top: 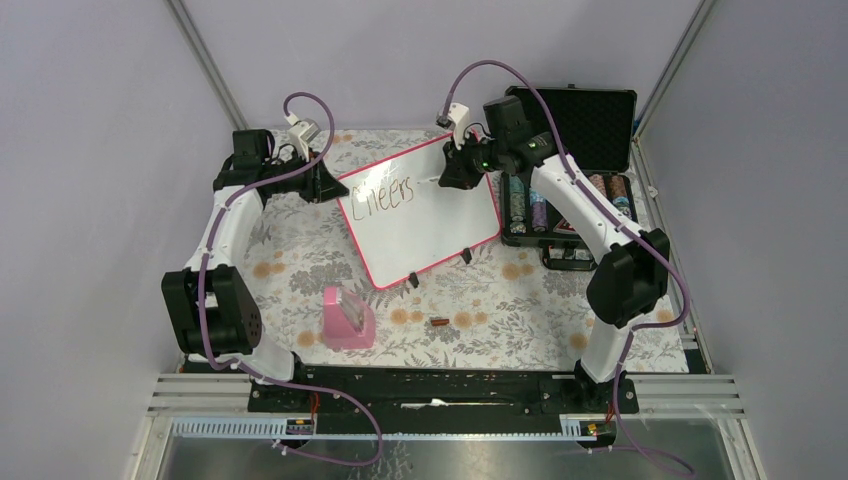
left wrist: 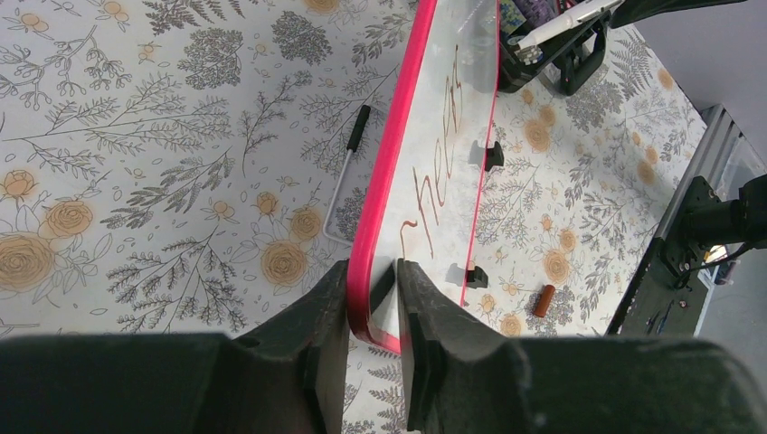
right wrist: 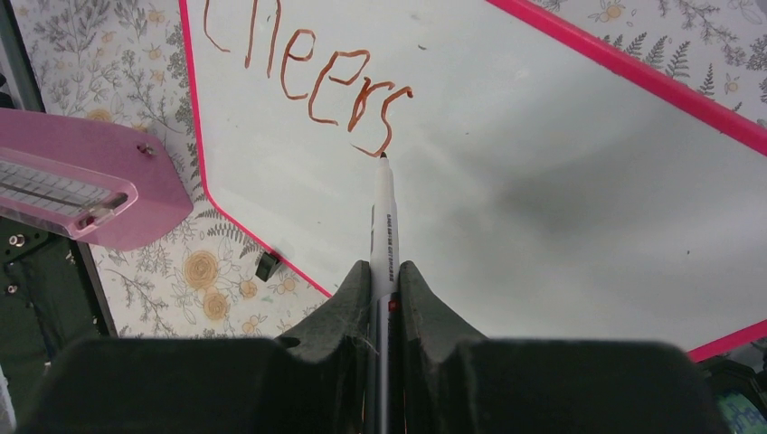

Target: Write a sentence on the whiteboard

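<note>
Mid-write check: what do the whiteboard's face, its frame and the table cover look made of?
Whiteboard face: glossy white coated sheet, mirroring soft shadows. Frame: smooth pink-red, likely plastic, rounded corners. Table cover: matte floral print, cloth or paper, unclear which.

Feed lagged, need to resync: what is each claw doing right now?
Left claw: slightly open, astride the whiteboard edge.
Right claw: closed on the marker.
</note>
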